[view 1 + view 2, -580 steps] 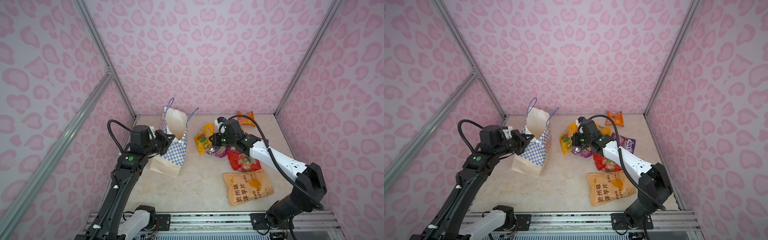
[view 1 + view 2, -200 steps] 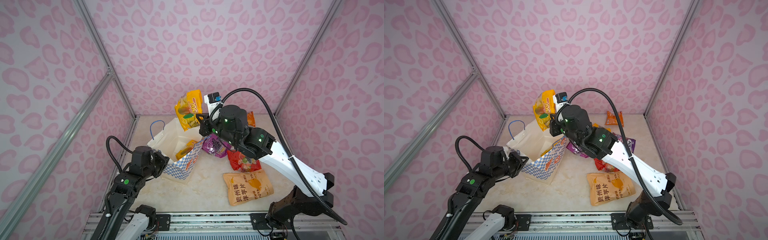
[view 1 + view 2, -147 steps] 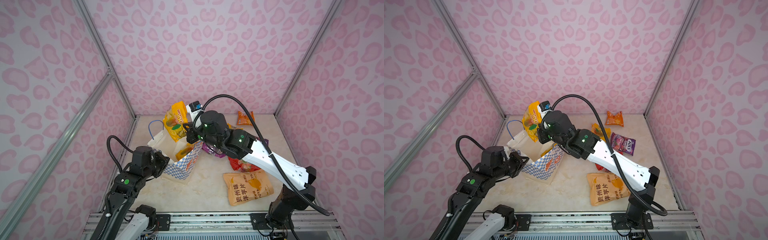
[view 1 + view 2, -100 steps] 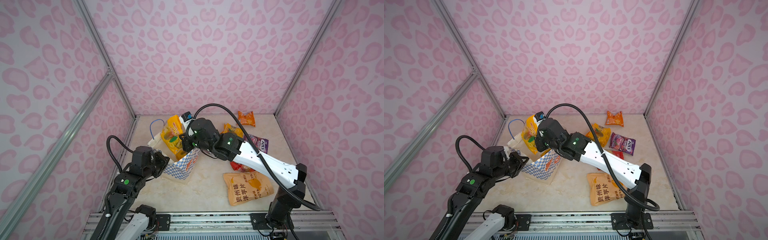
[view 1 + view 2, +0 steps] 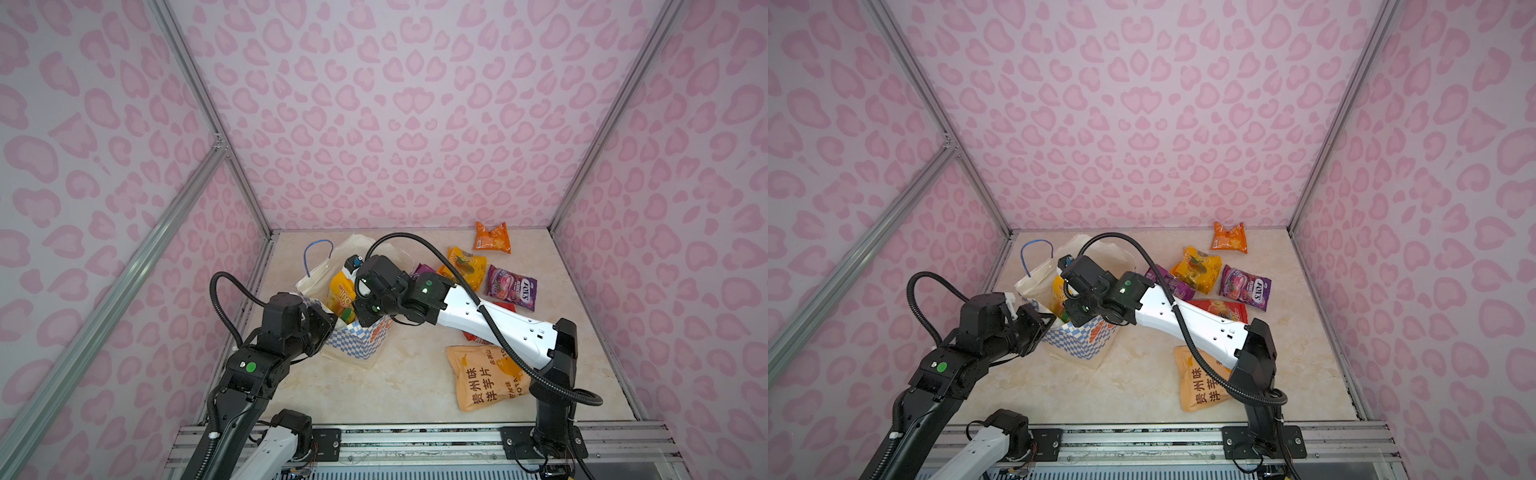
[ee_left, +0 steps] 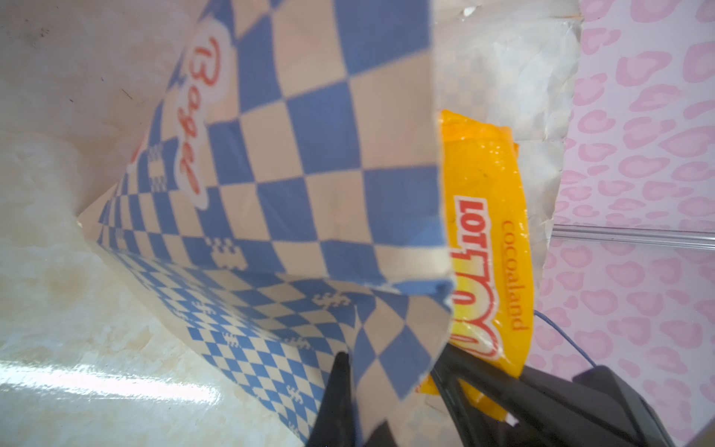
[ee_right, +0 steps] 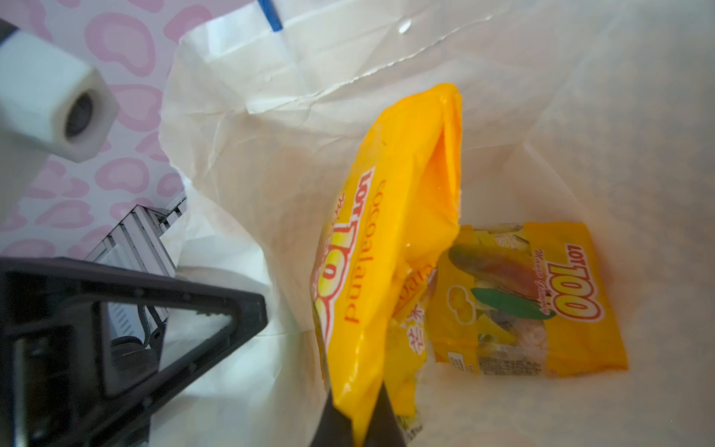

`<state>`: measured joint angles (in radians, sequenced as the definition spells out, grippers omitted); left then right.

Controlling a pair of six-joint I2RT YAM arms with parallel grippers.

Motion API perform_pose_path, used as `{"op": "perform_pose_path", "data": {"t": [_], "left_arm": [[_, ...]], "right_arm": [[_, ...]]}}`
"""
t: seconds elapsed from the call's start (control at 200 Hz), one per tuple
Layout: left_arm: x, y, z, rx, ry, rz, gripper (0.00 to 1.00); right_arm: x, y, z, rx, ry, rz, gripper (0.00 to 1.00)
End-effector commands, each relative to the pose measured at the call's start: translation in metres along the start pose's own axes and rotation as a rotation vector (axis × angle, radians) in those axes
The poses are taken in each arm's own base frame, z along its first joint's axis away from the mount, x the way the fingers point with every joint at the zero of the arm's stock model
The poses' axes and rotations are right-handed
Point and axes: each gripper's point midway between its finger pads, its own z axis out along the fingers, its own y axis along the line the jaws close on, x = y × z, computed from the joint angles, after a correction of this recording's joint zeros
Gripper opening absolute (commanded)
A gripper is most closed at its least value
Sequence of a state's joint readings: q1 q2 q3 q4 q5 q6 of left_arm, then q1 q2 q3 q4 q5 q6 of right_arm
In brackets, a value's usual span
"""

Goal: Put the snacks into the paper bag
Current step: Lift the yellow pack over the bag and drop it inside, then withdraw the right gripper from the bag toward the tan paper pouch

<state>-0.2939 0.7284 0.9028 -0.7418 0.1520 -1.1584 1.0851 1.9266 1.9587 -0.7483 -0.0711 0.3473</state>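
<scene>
Left gripper (image 6: 390, 363) pinches the rim of the bag (image 5: 361, 340) left of centre; inside its mouth the right gripper (image 7: 360, 422) pinches a yellow packet (image 7: 387, 240) above a second packet (image 7: 541, 302), its arm (image 5: 490, 322) overhanging the red packet (image 5: 1219, 309) and big packet (image 5: 484, 378)

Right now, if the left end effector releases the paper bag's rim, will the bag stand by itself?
Probably yes. The paper bag has thin, creased walls, but it likely stays standing. It looks light, with one yellow packet on its floor, so the left end effector seems to steady it.
</scene>
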Motion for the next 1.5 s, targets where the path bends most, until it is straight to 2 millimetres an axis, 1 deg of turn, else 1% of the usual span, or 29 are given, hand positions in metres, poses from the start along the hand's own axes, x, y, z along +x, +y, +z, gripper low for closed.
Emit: {"op": "perform_pose_path", "data": {"t": [0.0,0.03,0.11,0.205,0.325,0.47,0.53,0.585,0.615,0.68,0.695,0.71,0.785,0.815,0.82,0.835,0.865,0.955,1.05,1.13,1.25,1.365,1.385,1.405,1.495], "left_arm": [[0.0,0.003,-0.002,-0.012,-0.005,0.007,0.03],[-0.001,0.002,-0.002,-0.011,-0.008,0.008,0.03],[-0.001,0.003,-0.002,-0.015,-0.008,0.009,0.03],[-0.001,0.004,-0.001,-0.021,-0.009,0.01,0.03],[-0.001,0.006,0.0,-0.025,-0.011,0.008,0.03],[-0.001,0.005,0.0,-0.021,-0.006,0.012,0.03],[0.0,0.004,0.0,-0.018,-0.002,0.016,0.04],[0.0,0.002,-0.001,-0.011,0.0,0.023,0.07],[0.0,0.001,-0.002,-0.007,0.001,0.029,0.12],[0.0,-0.002,-0.005,0.004,-0.004,0.046,0.34],[-0.001,-0.003,-0.006,0.007,-0.005,0.055,0.43],[-0.001,-0.004,-0.008,0.009,-0.009,0.061,0.49],[-0.005,-0.009,-0.019,0.016,-0.035,0.113,0.75],[-0.008,-0.009,-0.023,0.012,-0.05,0.138,0.88],[-0.008,-0.01,-0.024,0.011,-0.053,0.141,0.91],[-0.009,-0.01,-0.027,0.008,-0.061,0.155,1.0],[-0.011,-0.009,-0.032,0.001,-0.077,0.183,0.97],[-0.019,-0.005,-0.049,-0.057,-0.123,0.26,0.97],[-0.027,-0.003,-0.066,-0.116,-0.156,0.346,0.97],[-0.034,-0.006,-0.074,-0.148,-0.18,0.414,0.97],[-0.045,-0.013,-0.073,-0.208,-0.182,0.506,0.97],[-0.051,-0.025,-0.06,-0.253,-0.132,0.602,0.97],[-0.051,-0.025,-0.055,-0.268,-0.114,0.619,0.97],[-0.055,-0.033,-0.058,-0.264,-0.124,0.634,0.97],[-0.071,-0.036,-0.053,-0.344,-0.145,0.685,0.98]], "right_arm": [[-0.005,0.006,0.006,-0.02,-0.012,-0.013,0.01],[-0.005,0.005,0.007,-0.013,-0.011,-0.013,0.05],[-0.006,0.003,0.008,0.001,-0.013,-0.014,0.22],[-0.01,0.001,0.003,0.01,-0.028,-0.02,0.36],[-0.021,-0.001,-0.01,0.03,-0.066,-0.03,0.48],[-0.039,0.0,-0.035,0.038,-0.127,-0.035,0.58],[-0.049,0.001,-0.051,0.04,-0.166,-0.033,0.65],[-0.058,0.001,-0.071,0.046,-0.213,-0.031,0.7],[-0.061,0.0,-0.081,0.05,-0.235,-0.028,0.74],[-0.067,-0.002,-0.101,0.059,-0.281,-0.023,0.82],[-0.069,-0.002,-0.106,0.061,-0.292,-0.021,0.83],[-0.069,-0.004,-0.109,0.066,-0.3,-0.019,0.85],[-0.069,-0.012,-0.127,0.099,-0.334,-0.008,0.89],[-0.068,-0.015,-0.132,0.113,-0.341,-0.003,0.92],[-0.067,-0.017,-0.134,0.121,-0.345,-0.001,0.94],[-0.067,-0.019,-0.136,0.128,-0.348,0.001,0.95],[-0.065,-0.025,-0.142,0.155,-0.36,0.012,0.98],[-0.059,-0.04,-0.156,0.211,-0.382,0.038,0.99],[-0.047,-0.055,-0.164,0.261,-0.39,0.067,0.99],[-0.036,-0.068,-0.17,0.296,-0.388,0.105,0.99],[-0.024,-0.083,-0.181,0.309,-0.407,0.166,0.99],[-0.017,-0.089,-0.192,0.307,-0.423,0.193,0.99],[-0.015,-0.091,-0.193,0.308,-0.423,0.196,0.99],[-0.014,-0.092,-0.194,0.307,-0.425,0.201,0.99],[-0.007,-0.098,-0.194,0.304,-0.413,0.22,0.99]]}}
